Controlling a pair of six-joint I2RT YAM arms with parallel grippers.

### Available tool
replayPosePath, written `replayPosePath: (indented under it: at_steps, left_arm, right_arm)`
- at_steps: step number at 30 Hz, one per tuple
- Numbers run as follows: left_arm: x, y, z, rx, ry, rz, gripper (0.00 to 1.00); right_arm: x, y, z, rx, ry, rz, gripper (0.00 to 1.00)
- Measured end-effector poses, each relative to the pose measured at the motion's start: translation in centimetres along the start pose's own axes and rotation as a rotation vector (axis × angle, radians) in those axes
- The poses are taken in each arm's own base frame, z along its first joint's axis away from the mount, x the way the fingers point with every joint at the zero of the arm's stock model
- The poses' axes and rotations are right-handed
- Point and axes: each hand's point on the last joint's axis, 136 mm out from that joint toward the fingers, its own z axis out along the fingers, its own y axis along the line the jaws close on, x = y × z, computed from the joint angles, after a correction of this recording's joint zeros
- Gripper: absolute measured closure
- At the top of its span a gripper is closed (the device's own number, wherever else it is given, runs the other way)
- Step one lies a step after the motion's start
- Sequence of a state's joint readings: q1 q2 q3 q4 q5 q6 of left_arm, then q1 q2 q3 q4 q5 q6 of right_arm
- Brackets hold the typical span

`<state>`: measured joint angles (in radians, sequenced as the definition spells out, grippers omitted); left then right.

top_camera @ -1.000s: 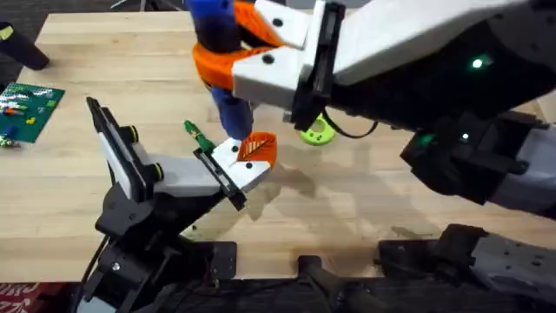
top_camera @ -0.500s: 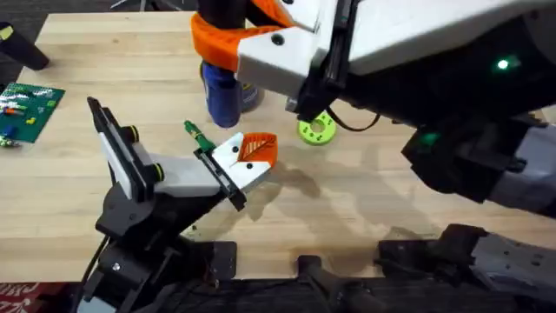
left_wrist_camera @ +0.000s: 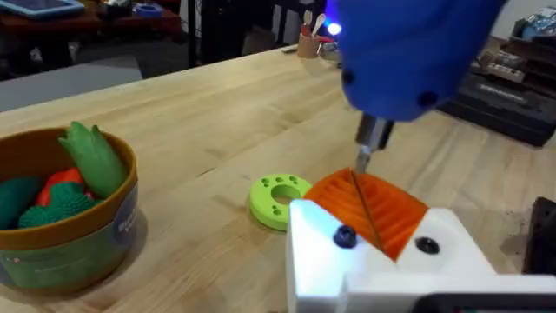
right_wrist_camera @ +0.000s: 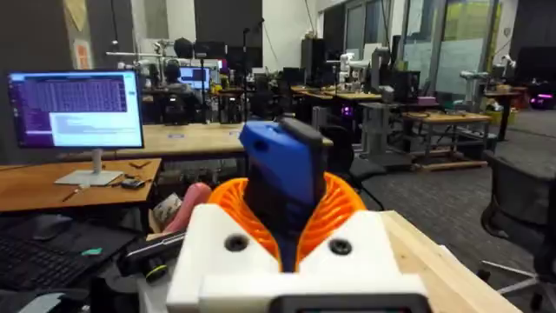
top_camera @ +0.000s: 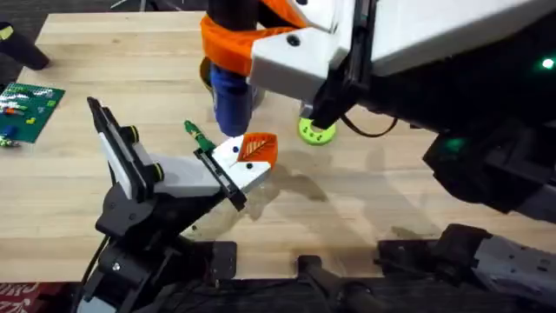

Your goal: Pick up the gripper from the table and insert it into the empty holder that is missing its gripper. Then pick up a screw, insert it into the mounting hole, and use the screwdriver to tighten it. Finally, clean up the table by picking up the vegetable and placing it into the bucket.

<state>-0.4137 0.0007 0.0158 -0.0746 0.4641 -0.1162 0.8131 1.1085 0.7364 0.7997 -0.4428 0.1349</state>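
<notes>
My right gripper [top_camera: 233, 59] is shut on the thick blue screwdriver [top_camera: 231, 103], which hangs upright over the table. From the right wrist the screwdriver [right_wrist_camera: 280, 183] sits between the orange ribbed pads [right_wrist_camera: 334, 209]. Its metal bit [left_wrist_camera: 365, 149] points down at the orange gripper piece [left_wrist_camera: 373, 209], at or just above its top edge. That gripper piece [top_camera: 259, 149] is seated in the white holder [top_camera: 217, 172] with the black end plate, at the end of my left arm. Two dark screw spots [left_wrist_camera: 345, 236] mark the holder's white face. The yellow-brown bucket [left_wrist_camera: 104, 239] holds green, red and teal vegetables [left_wrist_camera: 87, 155].
A lime-green disc [top_camera: 317, 131] with holes lies right of the holder. A small green-handled item [top_camera: 198, 136] lies beside the holder's black plate. A green circuit board [top_camera: 26, 111] sits at the table's left edge. Bare wood stretches to the right.
The screwdriver pulled up and away from the holder, then came back down a little toward it. The right arm's body shifted to the right. The holder stayed put.
</notes>
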Motion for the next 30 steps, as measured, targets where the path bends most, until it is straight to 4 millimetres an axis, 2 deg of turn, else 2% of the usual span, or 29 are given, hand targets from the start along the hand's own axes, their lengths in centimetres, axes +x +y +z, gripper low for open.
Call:
replayPosePath:
  at_steps: [15,30]
  left_arm:
    - [0.0,0.0,0.0,0.0,0.0,0.0,0.991]
    - [0.0,0.0,0.0,0.0,0.0,0.0,0.991]
  right_arm:
    - [2.1,-0.4,0.5,-0.005,0.05,0.026,0.938]
    - [2.2,-0.2,0.5,-0.015,0.054,0.047,0.938]
